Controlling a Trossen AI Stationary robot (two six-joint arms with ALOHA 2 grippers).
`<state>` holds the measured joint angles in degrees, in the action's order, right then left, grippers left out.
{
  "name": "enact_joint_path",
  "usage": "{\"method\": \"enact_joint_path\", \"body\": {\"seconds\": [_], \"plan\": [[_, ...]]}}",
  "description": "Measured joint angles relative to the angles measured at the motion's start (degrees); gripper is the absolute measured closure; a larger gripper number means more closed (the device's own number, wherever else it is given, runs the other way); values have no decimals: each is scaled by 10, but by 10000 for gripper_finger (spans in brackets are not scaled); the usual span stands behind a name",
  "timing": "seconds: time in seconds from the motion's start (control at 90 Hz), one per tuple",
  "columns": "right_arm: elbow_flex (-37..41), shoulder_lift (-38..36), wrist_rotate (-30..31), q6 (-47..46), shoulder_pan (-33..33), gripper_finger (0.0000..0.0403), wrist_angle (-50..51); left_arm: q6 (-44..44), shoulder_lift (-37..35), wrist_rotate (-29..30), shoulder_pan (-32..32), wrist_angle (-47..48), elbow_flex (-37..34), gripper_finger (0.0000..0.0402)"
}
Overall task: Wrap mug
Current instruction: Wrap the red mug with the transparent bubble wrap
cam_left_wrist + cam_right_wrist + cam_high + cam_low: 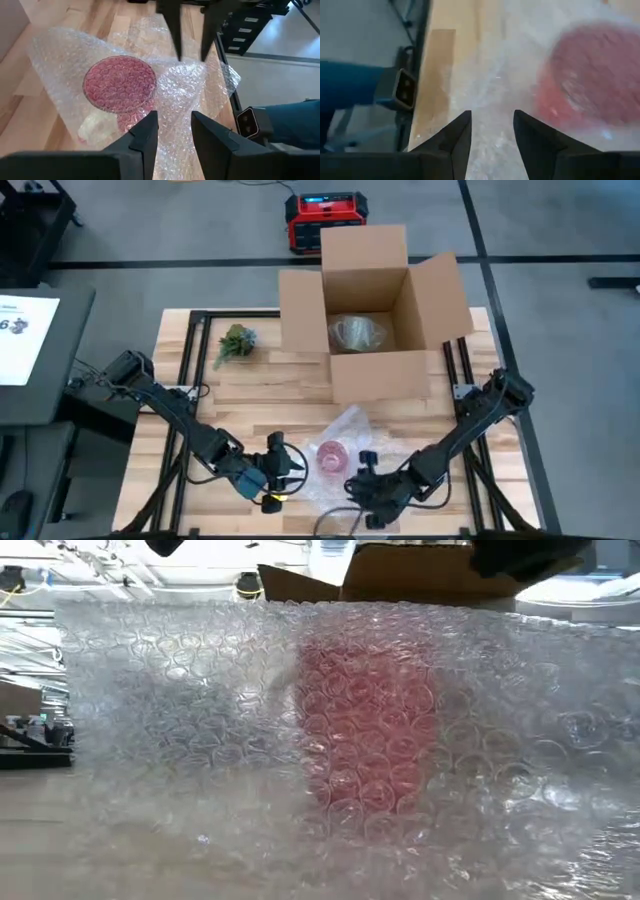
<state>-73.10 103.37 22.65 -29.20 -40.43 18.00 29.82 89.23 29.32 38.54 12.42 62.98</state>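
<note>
Landmark: the red mug (332, 456), which stands upright under a sheet of bubble wrap (345, 430) at the near middle of the wooden table (260, 395); its round mouth shows through the film in the left wrist view. Left of the mug, the left gripper (283, 470) sits low over the table, its fingers (145, 137) parted narrowly above the wrap with nothing between them. Just right of the mug and nearer the table's front edge, the right gripper (366, 480) hangs over the wrap's edge, its fingers (457, 137) parted and holding nothing visible. Behind the mug, toward the far edge, stands an open cardboard box (375, 315) with a clear wrapped item inside; a small green sprig (235, 342) lies left of the box.
</note>
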Motion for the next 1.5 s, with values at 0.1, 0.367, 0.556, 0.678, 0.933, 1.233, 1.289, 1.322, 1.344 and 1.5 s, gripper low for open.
{"method": "enact_joint_path", "body": {"seconds": [0.1, 0.367, 0.556, 0.678, 0.933, 1.233, 1.289, 1.322, 1.344, 1.5], "plan": [[0, 0, 0, 15, 0, 245, -18, 0, 0, 0, 0, 2, 0, 304], [0, 0, -60, -83, 4, 180, 95, 0, 0, 1, 0, 2, 0, 304], [0, 0, -45, -143, 26, 169, 111, 0, 0, 1, -1, 2, 0, 304], [0, 1, -36, -148, 43, 168, 70, 0, 0, 1, -4, 2, 0, 304], [0, 54, -25, -194, 71, 171, 83, 4, 0, 1, -5, 2, 0, 304], [0, 57, -45, -220, 84, 319, 130, 4, 0, 1, -5, 2, 0, 304], [0, 56, -46, -217, 82, 359, 130, 4, 0, 1, -5, 2, 0, 304], [0, 56, -46, -214, 82, 380, 130, 4, 0, 1, -5, 2, 0, 304], [0, 56, -46, -214, 82, 388, 131, 4, 0, 1, -5, 3, 0, 304], [-31, 54, -45, -218, 78, 392, 198, 4, 0, 1, -5, 3, 0, 304]]}}
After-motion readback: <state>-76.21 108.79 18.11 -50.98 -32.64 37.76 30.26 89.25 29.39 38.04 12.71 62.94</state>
